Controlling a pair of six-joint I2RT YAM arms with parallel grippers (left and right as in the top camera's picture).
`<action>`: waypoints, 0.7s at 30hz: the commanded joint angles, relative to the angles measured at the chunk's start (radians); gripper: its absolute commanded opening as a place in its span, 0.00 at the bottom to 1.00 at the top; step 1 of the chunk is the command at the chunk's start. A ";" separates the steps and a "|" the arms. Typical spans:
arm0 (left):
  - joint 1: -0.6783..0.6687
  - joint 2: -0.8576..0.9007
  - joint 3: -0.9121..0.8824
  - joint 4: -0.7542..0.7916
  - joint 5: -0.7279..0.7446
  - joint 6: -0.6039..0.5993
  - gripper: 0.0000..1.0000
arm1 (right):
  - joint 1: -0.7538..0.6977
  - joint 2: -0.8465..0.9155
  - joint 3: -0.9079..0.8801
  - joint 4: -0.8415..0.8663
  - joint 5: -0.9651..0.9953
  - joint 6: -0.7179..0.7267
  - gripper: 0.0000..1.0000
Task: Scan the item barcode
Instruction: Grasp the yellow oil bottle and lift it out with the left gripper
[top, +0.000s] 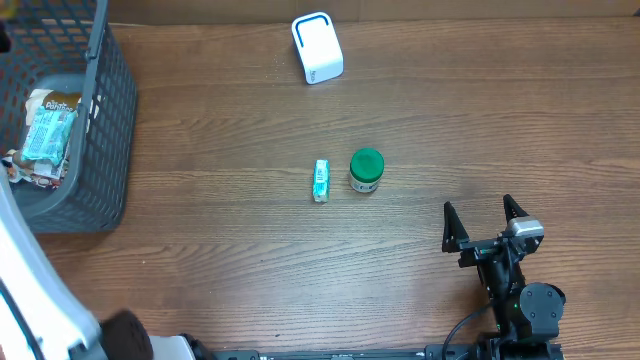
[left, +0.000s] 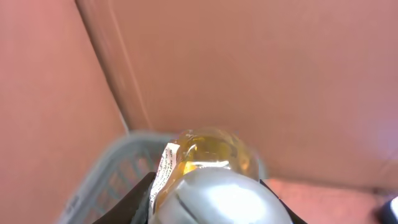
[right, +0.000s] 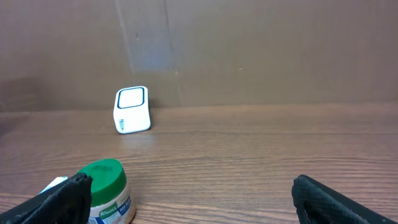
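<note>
The left wrist view is filled by a bottle (left: 208, 162) of amber liquid with a rounded silver cap and a white label. My left gripper (left: 208, 196) is shut on it, a dark finger on each side of the cap. It hangs above the grey basket (left: 106, 177). The white scanner box (top: 317, 47) stands at the table's far middle and also shows as the scanner box (right: 132, 110) in the right wrist view. My right gripper (top: 485, 222) rests at the front right, open and empty, its fingers (right: 56, 199) spread wide.
A green-lidded jar (top: 366, 170) and a small teal packet (top: 320, 181) sit mid-table, left of the right gripper. The basket (top: 105, 130) at the far left holds several packaged goods. The left arm's white link (top: 35, 290) crosses the lower-left corner.
</note>
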 joint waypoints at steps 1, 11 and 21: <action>-0.043 -0.064 0.016 -0.006 0.020 -0.072 0.32 | 0.005 -0.006 -0.011 0.003 -0.002 -0.001 1.00; -0.290 -0.109 0.012 -0.247 0.017 -0.145 0.30 | 0.005 -0.006 -0.011 0.003 -0.002 -0.001 1.00; -0.545 0.058 -0.012 -0.444 -0.053 -0.148 0.27 | 0.005 -0.006 -0.011 0.003 -0.002 -0.001 1.00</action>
